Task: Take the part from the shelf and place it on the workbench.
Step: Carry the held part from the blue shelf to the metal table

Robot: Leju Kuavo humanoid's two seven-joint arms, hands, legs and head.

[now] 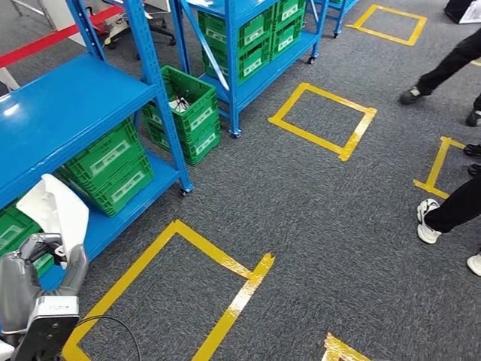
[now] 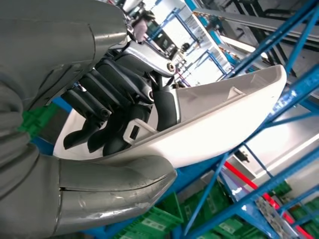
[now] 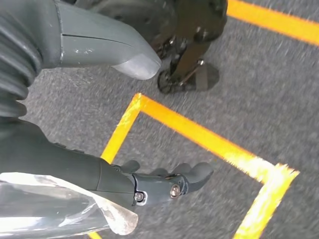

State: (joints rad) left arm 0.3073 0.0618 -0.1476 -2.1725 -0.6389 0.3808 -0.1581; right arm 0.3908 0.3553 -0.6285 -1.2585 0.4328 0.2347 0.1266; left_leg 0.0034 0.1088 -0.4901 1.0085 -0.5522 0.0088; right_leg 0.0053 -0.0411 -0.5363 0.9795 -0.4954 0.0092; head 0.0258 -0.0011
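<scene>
Left hand [image 2: 112, 107] around white part [image 2: 211, 124], label-fronted green crates [image 1: 113, 169] beside.

Grey carpet floor [image 1: 318, 218] with yellow tape squares [image 1: 323, 120] — blue shelving racks [image 1: 68, 105], green crates [image 1: 110, 165]

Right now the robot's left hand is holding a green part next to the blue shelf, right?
Not quite: the part is white, not green. The left hand does hold it beside the blue shelf, as the left wrist view shows.

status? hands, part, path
Left hand grips white part, off the shelf. Right hand empty, fingers together, over carpet. Workbench not visible; people's feet ahead right.
</scene>
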